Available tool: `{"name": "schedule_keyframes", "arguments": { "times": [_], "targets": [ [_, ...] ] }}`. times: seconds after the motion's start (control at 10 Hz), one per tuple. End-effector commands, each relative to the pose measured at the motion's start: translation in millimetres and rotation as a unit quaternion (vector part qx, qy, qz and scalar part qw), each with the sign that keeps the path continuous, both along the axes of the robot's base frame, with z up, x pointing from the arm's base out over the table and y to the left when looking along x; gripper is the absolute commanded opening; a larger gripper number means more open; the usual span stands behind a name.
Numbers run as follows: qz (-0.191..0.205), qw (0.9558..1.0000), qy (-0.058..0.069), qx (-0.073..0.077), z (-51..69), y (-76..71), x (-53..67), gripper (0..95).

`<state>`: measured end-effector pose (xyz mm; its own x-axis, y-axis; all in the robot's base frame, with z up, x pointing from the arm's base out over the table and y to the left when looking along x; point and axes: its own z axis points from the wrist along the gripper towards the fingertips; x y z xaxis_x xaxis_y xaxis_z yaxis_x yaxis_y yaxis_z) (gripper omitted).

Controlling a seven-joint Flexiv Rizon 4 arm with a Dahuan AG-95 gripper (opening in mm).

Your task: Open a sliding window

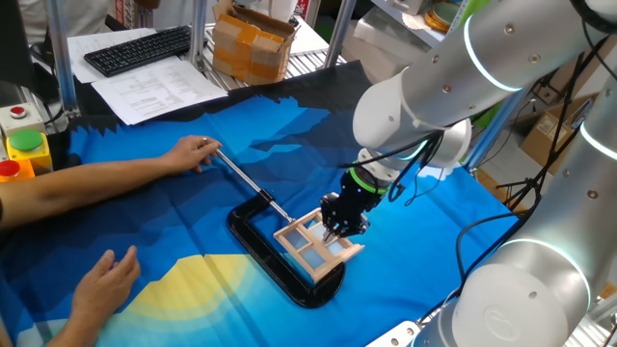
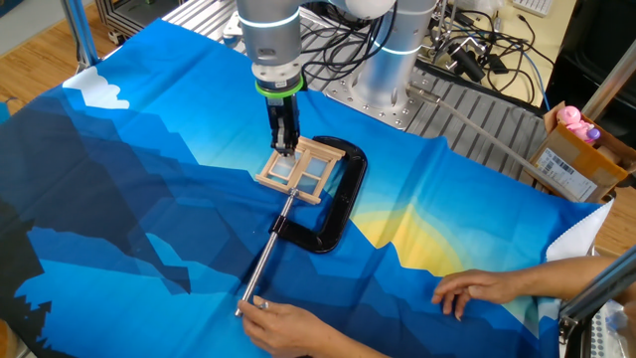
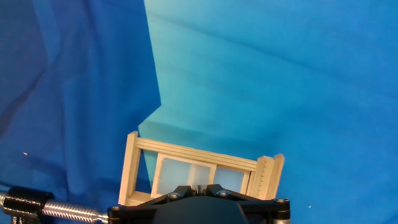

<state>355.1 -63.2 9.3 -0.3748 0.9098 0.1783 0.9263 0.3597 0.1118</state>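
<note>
**Caller:** Where are you right now?

**Me:** My jaws are straight down over the window, tips inside its frame, on the side away from the clamp's long black bar. From the other fixed view they stand upright over the window's left-hand panes, fingers close together.

**Caller:** Holding anything?

**Me:** Can't tell. The jaws look narrow, nearly together, right at the wooden frame, but whether they pinch a bar or only touch it, no view settles. In my hand view the fingertips are hidden behind my own black body, and the window sits just past it, pale panes bottom centre.

**Caller:** And the window itself?

**Me:** Lying flat on the blue cloth over the surface, set inside the C of the clamp. Light wood frame, cross bars, bluish panes. The clamp's metal rod runs off from the middle of one side of the frame.

**Caller:** Anyone else in there?

**Me:** Yes, a person's hand is on the far end of that rod, well apart from my jaws. Their other hand rests flat on the cloth, near the yellow patch.

**Caller:** Behind all that?

**Me:** A keyboard, papers and a cardboard box beyond the cloth.
</note>
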Motion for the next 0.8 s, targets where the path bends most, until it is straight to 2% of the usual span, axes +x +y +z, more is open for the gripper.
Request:
{"name": "schedule_keyframes", "arguments": {
  "times": [0.1,0.6,0.8],
  "targets": [
    [0.0,1.0,0.001,-0.002,0.0,-0.3,-0.4,0.0],
    [0.005,0.9999,0.006,-0.008,1.0,-0.2,-3.8,0.0],
    [0.013,0.9998,0.005,-0.015,-1.4,0.6,-8.7,0.0]
  ]
}}
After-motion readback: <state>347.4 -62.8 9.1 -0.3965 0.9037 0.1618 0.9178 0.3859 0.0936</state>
